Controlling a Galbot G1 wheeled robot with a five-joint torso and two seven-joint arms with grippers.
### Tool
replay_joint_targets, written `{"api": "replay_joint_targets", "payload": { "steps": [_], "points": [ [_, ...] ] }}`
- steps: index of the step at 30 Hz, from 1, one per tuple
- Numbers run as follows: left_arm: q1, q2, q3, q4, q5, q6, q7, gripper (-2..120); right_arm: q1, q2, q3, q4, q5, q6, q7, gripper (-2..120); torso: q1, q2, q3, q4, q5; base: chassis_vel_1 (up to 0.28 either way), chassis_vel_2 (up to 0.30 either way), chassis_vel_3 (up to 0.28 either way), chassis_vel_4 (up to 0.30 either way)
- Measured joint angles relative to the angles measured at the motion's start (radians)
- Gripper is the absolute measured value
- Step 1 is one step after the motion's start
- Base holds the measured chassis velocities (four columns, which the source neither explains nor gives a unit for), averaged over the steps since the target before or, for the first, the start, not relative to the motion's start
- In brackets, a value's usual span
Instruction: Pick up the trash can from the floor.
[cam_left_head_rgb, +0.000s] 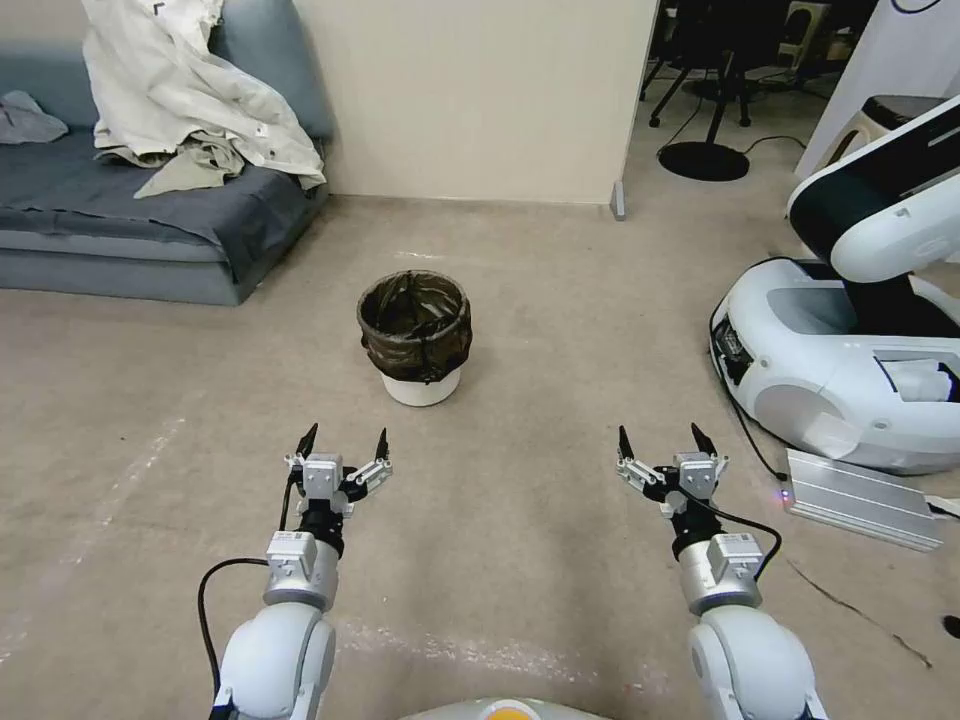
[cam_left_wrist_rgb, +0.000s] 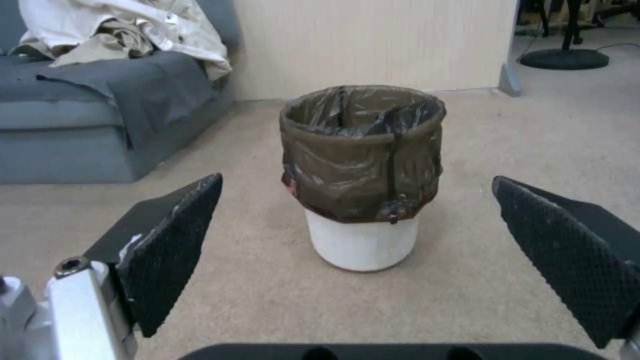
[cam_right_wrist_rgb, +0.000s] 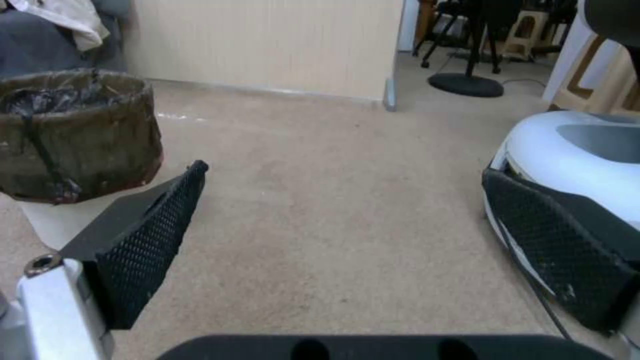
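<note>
- Left claw (cam_left_head_rgb: 344, 438) hangs low over the floor (cam_left_head_rgb: 520, 330), its two black fingers spread wide apart and pinching nothing.
- Right claw (cam_left_head_rgb: 660, 438) hangs level with it, well apart to the right, fingers also spread wide and holding nothing.
- Bin (cam_left_head_rgb: 415, 338) stands upright on the floor ahead of the left claw and a little to that claw's right, apart from both fingertips.
- From the right claw, the bin lies ahead and off to the left, farther away than it is from the left claw.
- Bin is round and white, with a dark brown bag folded down over its rim, so just the white base shows below.
- Left wrist view looks straight at the bin (cam_left_wrist_rgb: 363, 175), which sits between the two textured finger pads (cam_left_wrist_rgb: 177, 240) but well beyond them, with bare floor in between.
- Right wrist view has the bin (cam_right_wrist_rgb: 73, 140) partly behind one finger pad (cam_right_wrist_rgb: 150, 240), off to that claw's side, not between the pads.
- Sofa (cam_left_head_rgb: 120, 210), grey-blue with pale cloth (cam_left_head_rgb: 180, 90) heaped on it, stands far ahead and left of the left claw.
- Wall (cam_left_head_rgb: 480, 90), beige, rises beyond the bin.
- White machine (cam_left_head_rgb: 850, 340) sits on the floor just right of the right claw, with a flat silver box (cam_left_head_rgb: 860, 498) beside it.
</note>
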Motion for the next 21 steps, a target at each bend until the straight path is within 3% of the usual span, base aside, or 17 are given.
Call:
{"api": "replay_joint_targets", "payload": {
  "steps": [21],
  "points": [
    [0.000,-0.002,0.001,-0.016,-0.008,0.008,-0.003,100,-0.003,0.001,0.002,0.009,0.002,-0.006,-0.002,100,0.000,0.000,0.000,0.0002,0.0002,0.000,0.000,0.000,0.000]
  ]
}}
